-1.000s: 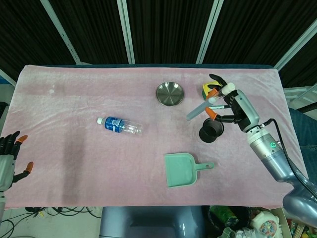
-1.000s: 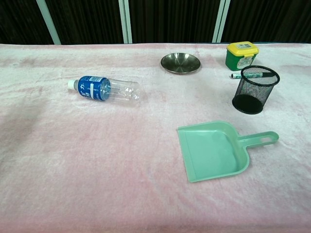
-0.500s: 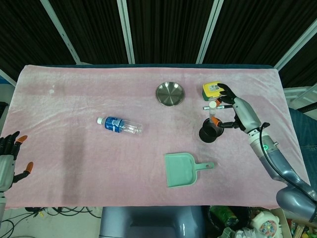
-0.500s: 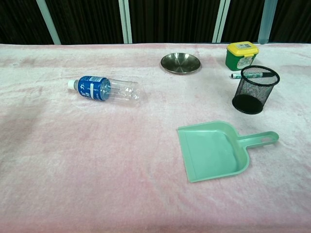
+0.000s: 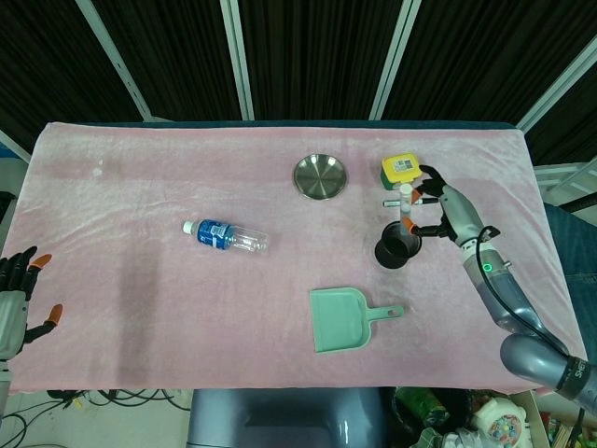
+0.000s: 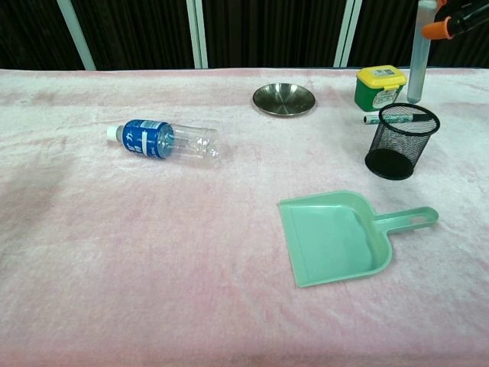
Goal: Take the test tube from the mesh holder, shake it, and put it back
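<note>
My right hand (image 5: 440, 211) pinches the clear test tube (image 6: 419, 55) near its top and holds it upright. The tube's lower end hangs just above the rim of the black mesh holder (image 6: 400, 142), toward its far right side. In the head view the test tube (image 5: 407, 201) shows white-capped above the mesh holder (image 5: 396, 247). Orange fingertips (image 6: 437, 29) and parts of the black fingers of that hand reach into the chest view. At the table's near-left edge my left hand (image 5: 17, 299) hovers with fingers apart and nothing in it.
A green marker (image 6: 390, 118) lies behind the holder, beside a yellow-lidded green box (image 6: 380, 86). A steel dish (image 6: 284, 99) sits at the back centre. A water bottle (image 6: 163, 141) lies left. A green dustpan (image 6: 340, 237) is in front of the holder.
The right hand turned the tube from a slant to upright, pulled back toward the table's right edge and lowered it over the holder. The left hand stayed still.
</note>
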